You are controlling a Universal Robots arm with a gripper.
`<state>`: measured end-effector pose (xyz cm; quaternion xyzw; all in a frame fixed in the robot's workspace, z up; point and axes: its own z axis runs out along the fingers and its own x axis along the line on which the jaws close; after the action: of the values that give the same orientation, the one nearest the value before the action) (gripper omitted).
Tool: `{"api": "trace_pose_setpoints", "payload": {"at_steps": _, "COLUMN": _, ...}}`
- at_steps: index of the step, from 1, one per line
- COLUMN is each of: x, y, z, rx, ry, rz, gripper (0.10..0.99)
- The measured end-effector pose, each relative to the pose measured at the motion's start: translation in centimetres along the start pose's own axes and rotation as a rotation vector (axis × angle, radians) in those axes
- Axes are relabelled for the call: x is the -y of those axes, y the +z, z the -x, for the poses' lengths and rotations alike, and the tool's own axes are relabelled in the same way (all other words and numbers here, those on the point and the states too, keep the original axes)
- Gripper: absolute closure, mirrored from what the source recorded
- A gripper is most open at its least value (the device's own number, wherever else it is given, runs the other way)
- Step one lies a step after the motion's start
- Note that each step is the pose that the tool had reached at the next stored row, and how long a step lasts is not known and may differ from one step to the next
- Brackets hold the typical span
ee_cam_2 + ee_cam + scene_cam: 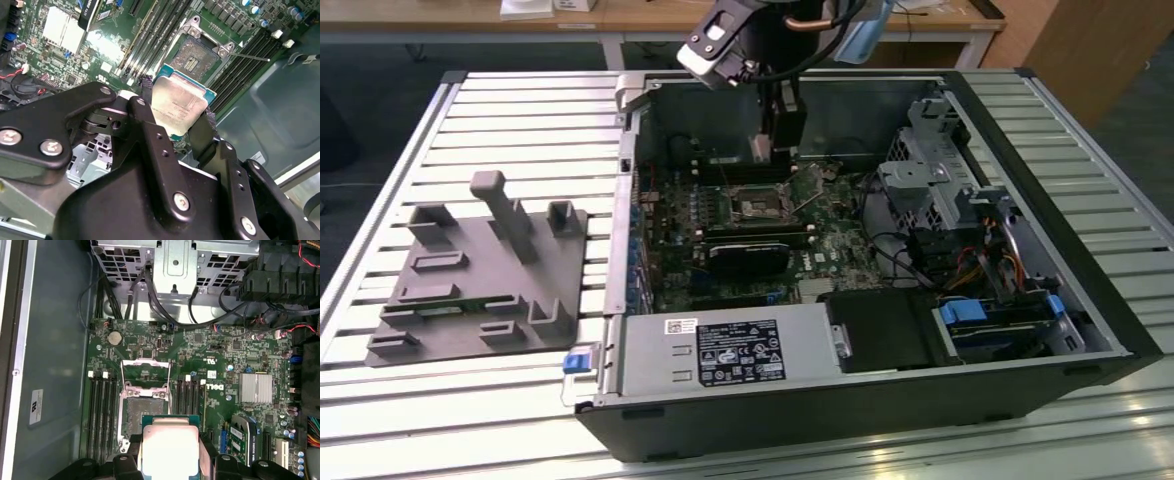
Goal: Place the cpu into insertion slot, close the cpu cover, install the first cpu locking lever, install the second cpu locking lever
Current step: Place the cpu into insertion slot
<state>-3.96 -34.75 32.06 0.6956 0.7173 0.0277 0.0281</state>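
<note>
**Chip in the fingers, socket open and waiting**

The cpu (182, 100) is off the board. It hangs in the air, clamped by two opposite edges between the black fingers of the gripper (170, 459), with its silver top towards both wrist cameras. It touches nothing but the fingers.

In the first wrist view, the insertion slot (142, 415) lies just beyond the chip and is empty, its dark centre bare. The cpu cover (146, 362) stands swung up at the slot's far side, so the way in is free. Long memory slots (102, 415) run on both sides of the socket. All this sits on the green board inside the open computer case (1107, 290).

The risks, in my judgement, come from the grip and the alignment. The fingers hold only thin edges, so the chip could slip or turn. If it arrives tilted or shifted, a corner may press on the fine contacts and bend them. The fingers are wide, and they could also knock the raised cover.
</note>
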Motion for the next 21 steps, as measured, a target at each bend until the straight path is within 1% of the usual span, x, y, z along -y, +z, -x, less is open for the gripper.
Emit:
{"api": "trace_pose_setpoints", "payload": {"at_steps": 3, "x": 0.01, "y": 0.14, "z": -0.03, "rx": 0.0026, "ry": 0.0, "rz": 0.0, "gripper": 0.549}}
{"api": "trace_pose_setpoints", "payload": {"at_steps": 15, "x": 0.05, "y": 0.72, "z": -0.07, "rx": 0.0044, "ry": 0.0, "rz": 0.0, "gripper": 0.549}}
{"api": "trace_pose_setpoints", "payload": {"at_steps": 21, "x": 0.1, "y": 1.3, "z": -0.28, "rx": 0.0045, "ry": 0.0, "rz": 0.0, "gripper": 0.549}}
